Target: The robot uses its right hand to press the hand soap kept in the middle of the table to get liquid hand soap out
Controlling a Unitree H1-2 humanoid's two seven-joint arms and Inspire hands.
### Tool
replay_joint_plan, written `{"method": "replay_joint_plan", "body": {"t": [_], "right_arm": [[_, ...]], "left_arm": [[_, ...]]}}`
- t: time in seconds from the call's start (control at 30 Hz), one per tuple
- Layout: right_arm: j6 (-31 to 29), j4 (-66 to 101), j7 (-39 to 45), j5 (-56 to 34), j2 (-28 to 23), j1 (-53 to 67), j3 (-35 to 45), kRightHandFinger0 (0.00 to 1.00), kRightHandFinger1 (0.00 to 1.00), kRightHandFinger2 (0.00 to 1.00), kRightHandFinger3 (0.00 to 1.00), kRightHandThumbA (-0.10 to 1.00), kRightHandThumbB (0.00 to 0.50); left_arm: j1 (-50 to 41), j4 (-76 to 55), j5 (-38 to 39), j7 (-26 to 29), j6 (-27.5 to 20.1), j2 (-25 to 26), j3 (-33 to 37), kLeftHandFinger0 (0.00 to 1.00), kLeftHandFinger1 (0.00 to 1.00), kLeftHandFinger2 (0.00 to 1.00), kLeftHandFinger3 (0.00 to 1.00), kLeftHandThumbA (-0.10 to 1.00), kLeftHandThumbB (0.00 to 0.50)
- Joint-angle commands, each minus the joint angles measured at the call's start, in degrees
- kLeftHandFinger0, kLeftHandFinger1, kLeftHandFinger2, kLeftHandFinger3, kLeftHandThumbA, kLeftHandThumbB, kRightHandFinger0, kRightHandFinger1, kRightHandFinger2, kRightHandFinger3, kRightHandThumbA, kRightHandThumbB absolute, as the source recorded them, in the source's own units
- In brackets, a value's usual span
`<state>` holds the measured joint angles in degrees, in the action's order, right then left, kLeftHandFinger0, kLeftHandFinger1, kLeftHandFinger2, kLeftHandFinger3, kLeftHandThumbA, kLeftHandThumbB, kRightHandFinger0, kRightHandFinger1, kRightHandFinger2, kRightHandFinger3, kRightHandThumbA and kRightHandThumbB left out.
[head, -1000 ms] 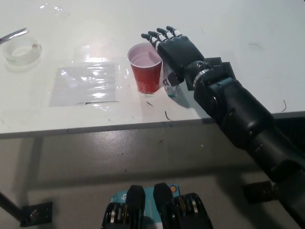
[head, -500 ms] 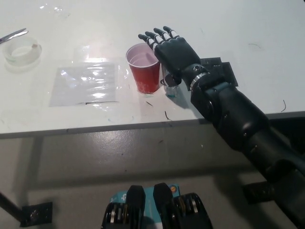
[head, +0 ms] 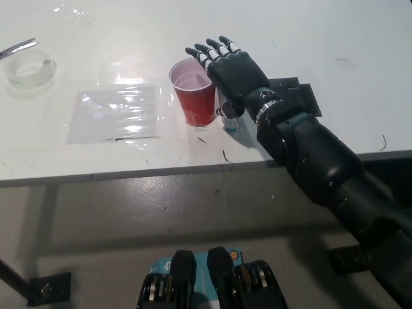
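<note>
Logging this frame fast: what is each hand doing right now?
Right hand: open, fingers spread, holding nothing, lying over the soap bottle beside the red cup.
Left hand: not in view.

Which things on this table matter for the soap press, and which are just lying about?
For the job:
right hand, fingers spread, over the dispenser
hand soap bottle, mostly hidden under the hand

Lying about:
red cup, beside the bottle
clear plastic sheet
tape roll
black plate
</note>
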<state>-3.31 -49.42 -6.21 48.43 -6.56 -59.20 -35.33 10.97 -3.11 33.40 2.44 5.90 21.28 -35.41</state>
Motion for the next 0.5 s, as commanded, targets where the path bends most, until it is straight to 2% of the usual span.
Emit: {"method": "replay_joint_plan", "body": {"t": [0.0,0.13,0.27,0.33,0.47], "right_arm": [[1.9,-0.6,10.6,-2.4,-0.5,6.1,-1.1,1.00,1.00,1.00,1.00,1.00,0.500],[3.2,3.5,12.5,-2.8,-1.8,5.6,-0.6,1.00,1.00,1.00,1.00,1.00,0.500],[3.2,6.6,12.2,-2.5,-2.9,4.8,-0.4,1.00,1.00,1.00,1.00,1.00,0.494],[4.0,9.0,13.5,-2.2,-3.7,3.2,-0.2,1.00,1.00,1.00,1.00,1.00,0.500],[2.3,11.8,13.0,-3.0,-4.6,0.6,1.2,1.00,1.00,1.00,1.00,1.00,0.500]], "left_arm": [[0.2,-1.4,0.8,-0.6,-1.0,1.4,-0.5,0.01,0.01,0.11,0.39,0.99,0.097],[0.1,-1.6,0.8,-0.7,-1.3,1.3,-0.5,0.00,0.00,0.08,0.35,1.00,0.095],[-0.7,-1.9,0.2,-0.5,-1.4,1.0,-0.5,0.00,0.00,0.08,0.34,1.00,0.087],[-0.8,-1.6,0.4,-0.6,-1.3,1.1,-0.5,0.00,0.00,0.10,0.36,1.00,0.099],[-1.4,-1.6,0.5,-0.7,-1.2,1.1,-0.5,0.00,0.00,0.10,0.35,1.00,0.099]]}}
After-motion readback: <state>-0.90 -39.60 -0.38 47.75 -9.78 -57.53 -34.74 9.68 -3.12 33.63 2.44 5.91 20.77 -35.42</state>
